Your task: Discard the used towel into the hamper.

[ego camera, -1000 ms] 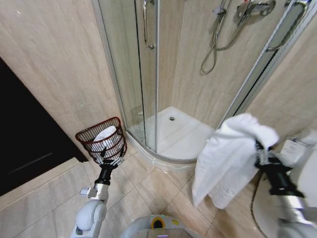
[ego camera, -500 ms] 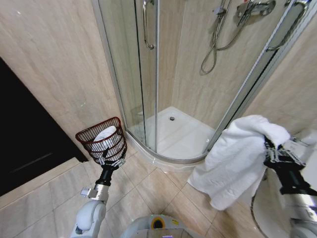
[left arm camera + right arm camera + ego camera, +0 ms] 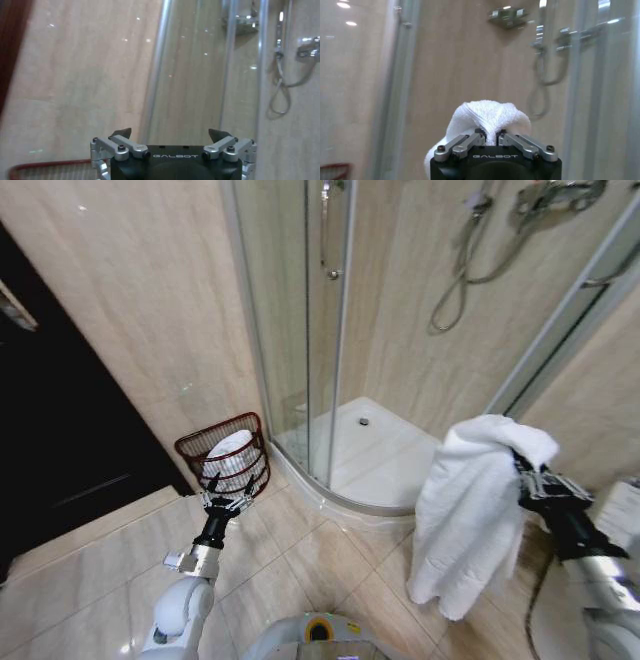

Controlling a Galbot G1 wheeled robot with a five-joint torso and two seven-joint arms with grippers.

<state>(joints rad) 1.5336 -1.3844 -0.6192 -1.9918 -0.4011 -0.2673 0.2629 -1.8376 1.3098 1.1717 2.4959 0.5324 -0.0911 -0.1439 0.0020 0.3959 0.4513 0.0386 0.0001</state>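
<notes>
A white towel point(image 3: 470, 510) hangs from my right gripper point(image 3: 522, 470), which is shut on its top fold and held above the tiled floor on the right. In the right wrist view the towel point(image 3: 487, 116) bulges out between the closed fingers point(image 3: 470, 140). The hamper point(image 3: 225, 452), a reddish-brown wire basket with a white cloth inside, stands on the floor against the wall to the left of the shower. My left gripper point(image 3: 226, 502) hovers open just in front of the hamper; its rim point(image 3: 50, 165) shows in the left wrist view under the spread fingers point(image 3: 122, 133).
A curved glass shower enclosure point(image 3: 330, 350) with a white tray point(image 3: 385, 455) fills the middle. A dark doorway point(image 3: 60, 440) lies at the left. Beige floor tiles point(image 3: 310, 560) stretch between hamper and towel. A white fixture point(image 3: 625, 520) sits at the right edge.
The head camera has turned, shifting the whole scene to the right. My right gripper still holds the towel, which now hangs straighter. The left arm stays by the hamper.
</notes>
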